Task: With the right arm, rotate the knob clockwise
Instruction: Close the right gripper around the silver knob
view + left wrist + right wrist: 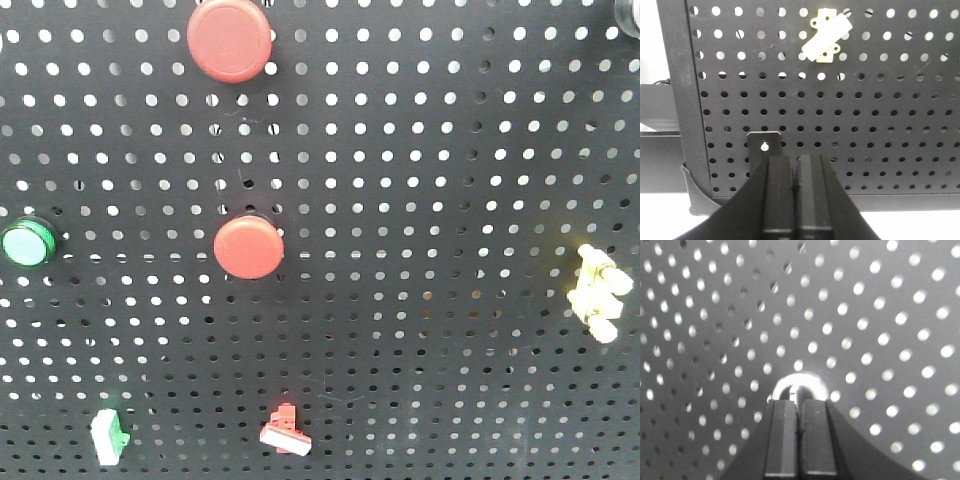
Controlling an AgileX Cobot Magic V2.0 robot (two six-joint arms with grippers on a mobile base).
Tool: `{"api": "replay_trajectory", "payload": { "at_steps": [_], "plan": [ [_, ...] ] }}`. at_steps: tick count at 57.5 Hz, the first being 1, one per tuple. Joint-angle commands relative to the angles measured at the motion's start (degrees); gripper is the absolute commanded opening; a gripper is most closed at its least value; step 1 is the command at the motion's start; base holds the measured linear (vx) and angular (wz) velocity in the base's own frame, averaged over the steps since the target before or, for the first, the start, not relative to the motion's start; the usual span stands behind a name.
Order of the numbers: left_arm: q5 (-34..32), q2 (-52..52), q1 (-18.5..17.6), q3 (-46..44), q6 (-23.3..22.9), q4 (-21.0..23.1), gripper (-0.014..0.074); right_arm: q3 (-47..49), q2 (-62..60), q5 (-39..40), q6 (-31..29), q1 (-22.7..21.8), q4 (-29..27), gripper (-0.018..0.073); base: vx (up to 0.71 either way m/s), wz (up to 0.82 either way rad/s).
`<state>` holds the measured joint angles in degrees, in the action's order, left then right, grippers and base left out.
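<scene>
Front view: the black perforated metal panel point(450, 150) fills the picture. It carries a large red round push-button point(229, 40), a smaller red round push-button point(249, 247), a green round lamp button point(27, 244) and a pale yellow plastic toggle switch point(598, 295). Neither of my claws shows here, and I cannot pick out the knob. A dark shape cut off by the top right corner is too little to name.

Left wrist view: my left claw point(794, 159) hangs before the panel's lower part, fingers together on nothing. A small black bracket plate point(765, 142) sits just beyond its tips.

Right wrist view: my right claw point(799, 401) is nose-on to the shiny round metal knob point(810, 380), whose bright rim arcs just over my fingertips. My fingers are drawn together to a seam; whether they pinch a rib on the knob's face I cannot tell. I judge I am at the grasp, with the turn not yet begun. Next I need a sure hold, then a clockwise wrist roll about the knob's own axis with no sideways pull. Only bare holes surround the knob, so nothing blocks the roll.
</scene>
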<state>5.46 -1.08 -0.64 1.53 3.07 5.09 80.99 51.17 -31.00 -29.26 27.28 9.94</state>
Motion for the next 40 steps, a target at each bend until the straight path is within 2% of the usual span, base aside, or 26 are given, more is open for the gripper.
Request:
{"api": "replay_trajectory", "payload": {
  "at_steps": [1, 13, 33, 40],
  "plan": [
    [-4.9, -0.6, -0.11, 0.65, -0.11, 0.19, -0.0006, 1.53, 0.26, 4.28, 0.39, -0.01, 0.97, 0.0179, 0.0, 0.0],
    [-4.9, -0.6, -0.11, 0.65, -0.11, 0.19, -0.0006, 1.53, 1.1, 5.34, 1.8, -0.01, 1.02, 0.0247, 0.0, 0.0],
    [-4.9, -0.6, -0.11, 0.65, -0.11, 0.19, -0.0006, 1.53, 3.78, 7.0, 1.8, -0.01, 1.06, 0.0242, 0.0, 0.0],
    [-4.9, -0.6, -0.11, 0.65, -0.11, 0.19, -0.0006, 1.53, 4.65, 6.84, 1.93, -0.01, 1.06, 0.0183, 0.0, 0.0]
  ]
}}
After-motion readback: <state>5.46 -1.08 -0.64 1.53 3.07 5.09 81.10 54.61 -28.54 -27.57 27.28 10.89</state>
